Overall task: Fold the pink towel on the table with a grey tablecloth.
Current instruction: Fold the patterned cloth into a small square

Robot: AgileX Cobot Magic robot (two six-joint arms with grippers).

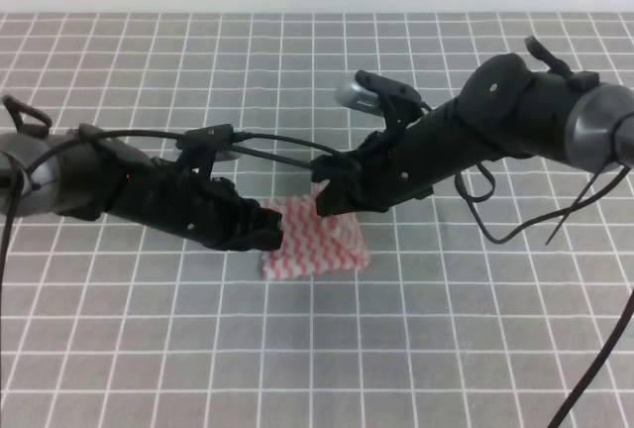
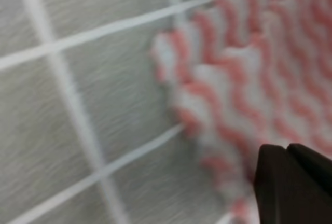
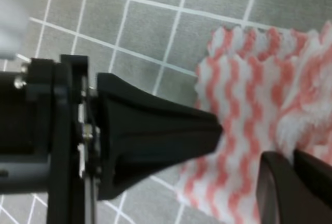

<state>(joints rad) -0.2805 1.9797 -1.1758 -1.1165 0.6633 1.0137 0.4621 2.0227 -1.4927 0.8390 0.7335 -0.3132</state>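
Your left gripper [image 1: 269, 230] and right gripper [image 1: 325, 196] sat at the pink towel [image 1: 327, 246]'s edges; whether either pinched cloth, I couldn't tell. Uneven lifting risked bunching the thin cloth or dropping a corner.

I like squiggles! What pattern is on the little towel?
The pink towel has pink-red and white wavy stripes, clearest in the right wrist view.

Pink towel [image 1: 322, 245] lying partly hidden at centre of high view: left edge under left gripper [image 1: 265, 230], upper edge under right gripper [image 1: 325, 197]. Fingertips of both merging into dark mass there; jaw gaps not readable. Left wrist view blurring throughout; towel running off right edge, single dark fingertip [image 2: 293, 182] cut by lower right corner. Right wrist view cropping towel at right and bottom edges.
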